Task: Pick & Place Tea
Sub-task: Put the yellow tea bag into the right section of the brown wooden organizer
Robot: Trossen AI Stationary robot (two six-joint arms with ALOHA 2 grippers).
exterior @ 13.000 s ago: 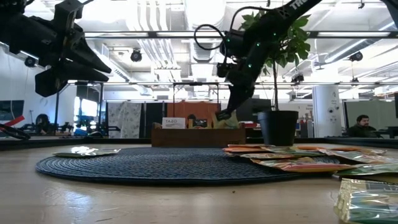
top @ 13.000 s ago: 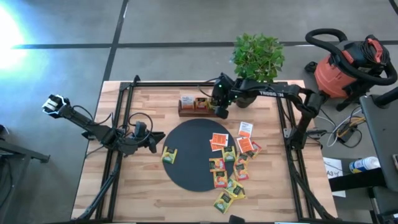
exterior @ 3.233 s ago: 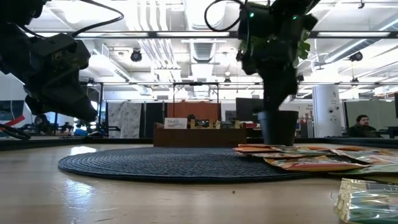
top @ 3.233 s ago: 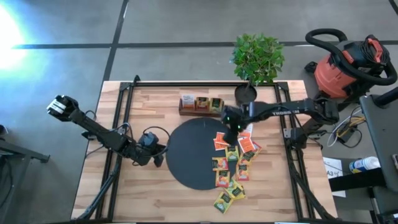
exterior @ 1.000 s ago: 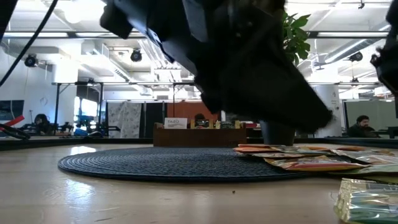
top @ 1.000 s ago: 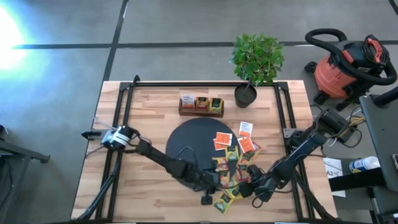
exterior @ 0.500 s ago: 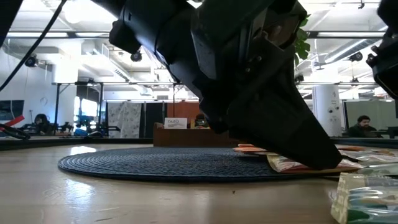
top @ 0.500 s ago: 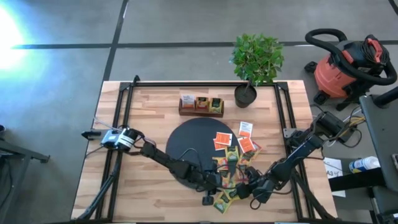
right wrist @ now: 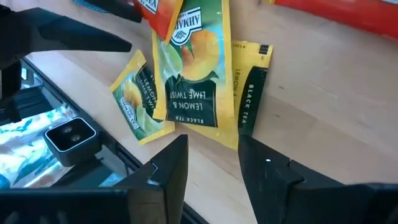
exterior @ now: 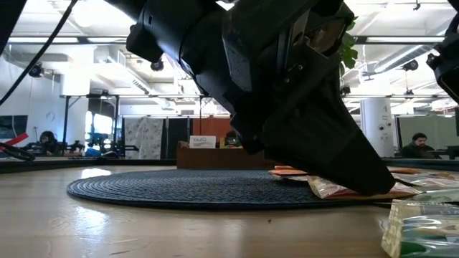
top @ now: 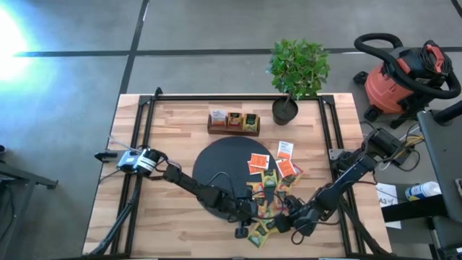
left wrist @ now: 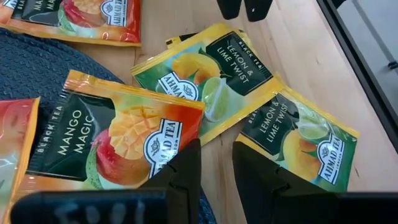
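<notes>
Several tea sachets [top: 278, 170] lie in a loose pile across the right rim of the round black mat [top: 216, 170] and on the wood beside it. My left gripper [left wrist: 216, 168] reaches across the mat to the pile's near end. It is open over an orange mango sachet [left wrist: 118, 140] and a green lemon-lime sachet [left wrist: 205, 71]. My right gripper [right wrist: 211, 155] comes from the table's right and is open above bare wood, just short of a green sachet [right wrist: 193, 68] and a yellow one [right wrist: 249, 93]. The two grippers [top: 267, 219] face each other closely. My left gripper slants down from the table's left, one fingertip [left wrist: 188, 163] at the mango sachet's corner [left wrist: 186, 121]. In the low view its tip [exterior: 369, 188] reaches down to a sachet [exterior: 337, 189] lying flat at the mat's edge. I cannot tell whether it touches.
A small wooden box [top: 233, 123] with sachets standing in it sits at the table's far side, and a potted plant [top: 289, 108] stands to its right. Black frame rails [top: 141, 144] run along both table sides. Two more sachets [top: 260, 232] lie near the front edge.
My left gripper has sunk toward the sachets at the mat's near right rim, and over the last half second it has stayed there. Its fingers keep the same gap.
</notes>
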